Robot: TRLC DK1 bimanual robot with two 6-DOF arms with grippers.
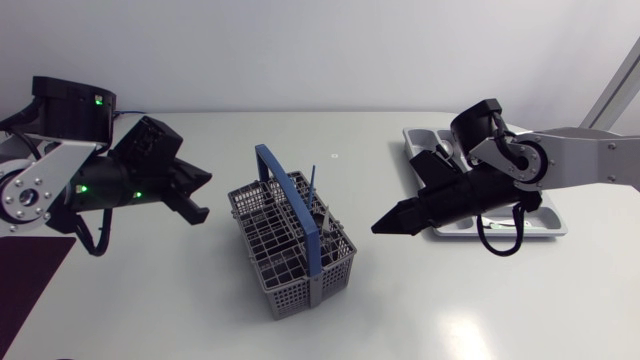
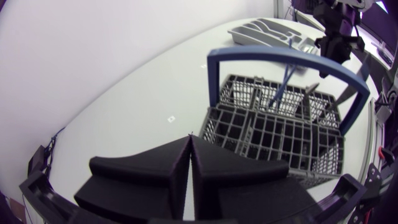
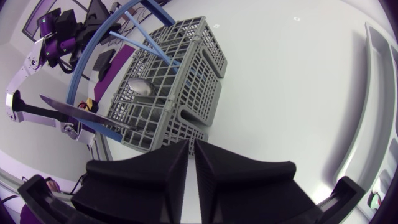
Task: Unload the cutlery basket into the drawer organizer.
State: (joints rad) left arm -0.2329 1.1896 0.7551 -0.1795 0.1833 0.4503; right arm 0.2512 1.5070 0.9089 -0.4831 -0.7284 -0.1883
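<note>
The grey cutlery basket (image 1: pixel 290 245) with a blue hoop handle (image 1: pixel 290 195) stands mid-table. It holds a blue-handled utensil (image 1: pixel 312 183), a spoon (image 3: pixel 140 87) and a knife (image 3: pixel 74 112). My left gripper (image 1: pixel 205 185) hovers just left of the basket, shut and empty, pointing at it; its closed fingertips (image 2: pixel 189 140) face the basket wall (image 2: pixel 273 134). My right gripper (image 1: pixel 380 227) hangs to the basket's right, also shut with nothing held, its tips (image 3: pixel 189 146) aimed at the basket (image 3: pixel 171 81). The grey drawer organizer (image 1: pixel 545 228) lies at the right, partly covered by the right arm.
The organizer (image 2: pixel 267 30) shows beyond the basket in the left wrist view, with some cutlery lying in it. Its rim (image 3: pixel 379 93) runs beside the right gripper. Bare white tabletop (image 1: pixel 450 300) surrounds the basket.
</note>
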